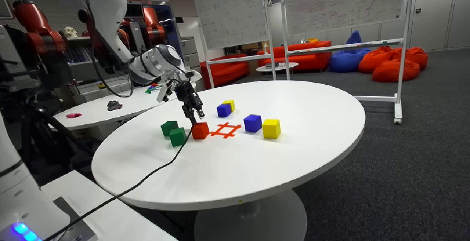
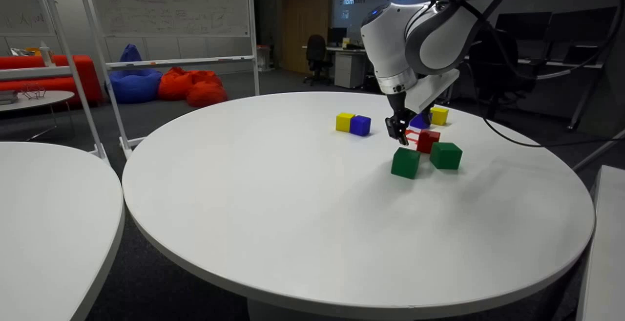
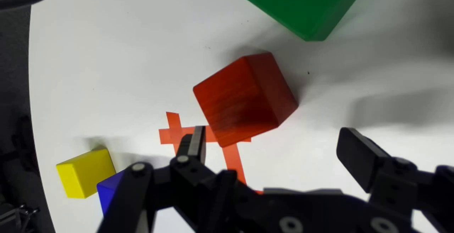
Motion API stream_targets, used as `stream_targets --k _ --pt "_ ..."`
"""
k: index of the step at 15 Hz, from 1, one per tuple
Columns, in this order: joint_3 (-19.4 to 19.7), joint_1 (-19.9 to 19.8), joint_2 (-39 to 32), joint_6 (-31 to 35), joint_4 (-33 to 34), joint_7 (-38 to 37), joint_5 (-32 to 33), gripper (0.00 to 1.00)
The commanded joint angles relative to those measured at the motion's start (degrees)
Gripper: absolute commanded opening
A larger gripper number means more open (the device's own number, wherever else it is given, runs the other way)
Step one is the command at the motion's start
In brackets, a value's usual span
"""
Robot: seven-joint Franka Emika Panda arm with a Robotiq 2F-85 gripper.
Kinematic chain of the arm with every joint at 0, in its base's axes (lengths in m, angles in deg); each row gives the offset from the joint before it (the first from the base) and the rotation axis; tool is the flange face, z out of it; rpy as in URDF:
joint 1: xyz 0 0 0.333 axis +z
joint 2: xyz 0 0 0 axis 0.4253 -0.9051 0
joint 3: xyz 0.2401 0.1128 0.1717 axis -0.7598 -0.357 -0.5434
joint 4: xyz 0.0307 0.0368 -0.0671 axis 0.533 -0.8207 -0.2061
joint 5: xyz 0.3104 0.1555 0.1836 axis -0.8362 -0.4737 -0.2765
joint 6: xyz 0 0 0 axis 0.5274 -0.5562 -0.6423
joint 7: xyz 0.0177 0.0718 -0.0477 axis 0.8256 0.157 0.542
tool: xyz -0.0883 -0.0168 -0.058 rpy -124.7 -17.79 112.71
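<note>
My gripper (image 3: 272, 132) is open, its two black fingers spread wide with nothing held between them. Closest to it is a red cube (image 3: 241, 98), resting on the white table just beyond the fingertips in the wrist view, turned at an angle. The left finger (image 3: 197, 142) appears beside the cube's lower corner; contact cannot be made out. Orange-red tape (image 3: 233, 158) forms a crossed grid, partly hidden by cube and gripper. A green cube (image 3: 308, 2) is cut off at the top. In an exterior view, the gripper (image 1: 197, 117) hangs low behind the red cube (image 1: 200, 131).
Two green cubes (image 2: 406, 163) stand near the red one. A blue cube (image 1: 224, 110) and yellow cube (image 1: 230, 103) pair up behind the grid; another blue cube (image 1: 253, 123) and yellow cube (image 1: 271, 128) sit beside it. A black cable (image 1: 161, 167) crosses an exterior view.
</note>
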Motion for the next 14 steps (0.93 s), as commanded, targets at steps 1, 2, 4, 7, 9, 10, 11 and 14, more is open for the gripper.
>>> stream_targets --k 1,2,4,7,9,10,11,14 --pt "-0.4 0.2 5.1 0.7 -4.8 -2.3 3.2 1.00" --pt "-0.6 0.0 5.2 0.7 -5.0 -2.2 3.6 1.00" --pt "-1.5 -0.8 2.5 -0.4 -1.8 -0.8 2.2 1.00" --pt "-1.6 -0.9 2.9 -0.4 -2.3 -0.8 2.5 1.00" --pt "-1.6 -0.9 2.9 -0.4 -2.3 -0.8 2.5 1.00" --pt "-1.6 -0.9 2.9 -0.4 -2.3 -0.8 2.5 1.00" --pt "-1.6 -0.9 2.9 -0.4 -2.3 -0.8 2.5 1.00" --pt "-3.0 -1.8 2.5 1.2 -2.3 4.0 2.0 1.00"
